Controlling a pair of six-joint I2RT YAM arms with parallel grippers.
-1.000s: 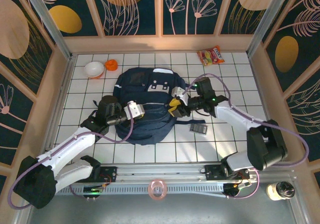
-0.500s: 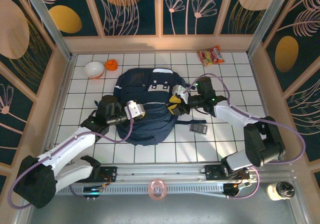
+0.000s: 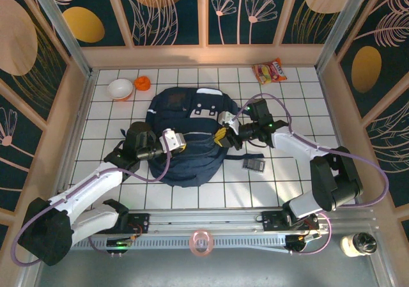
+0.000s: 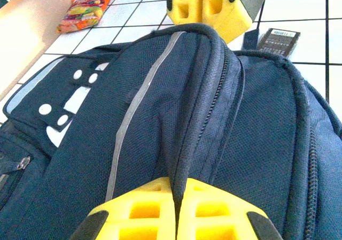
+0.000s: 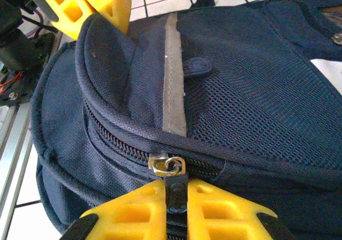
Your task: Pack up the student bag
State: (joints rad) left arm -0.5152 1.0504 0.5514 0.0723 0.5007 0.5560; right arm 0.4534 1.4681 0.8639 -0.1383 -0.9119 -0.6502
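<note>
The student bag lies flat in the middle of the tiled table, navy blue with a grey-white patch near its top. My left gripper is at the bag's left side, and its yellow fingers are shut on a raised fold of the bag's fabric. My right gripper is at the bag's right side. It is shut on the black zipper pull, just below the metal slider. The zipper is closed to the left of the slider. The two grippers face each other across the bag.
A dark calculator lies on the tiles right of the bag. A snack packet is at the back right. A white bowl and an orange object stand at the back left. A tape roll sits on the front rail.
My right gripper has moved a little towards the bag and closed on the zipper pull. The left gripper keeps its hold on the bag's fabric and has not moved.
</note>
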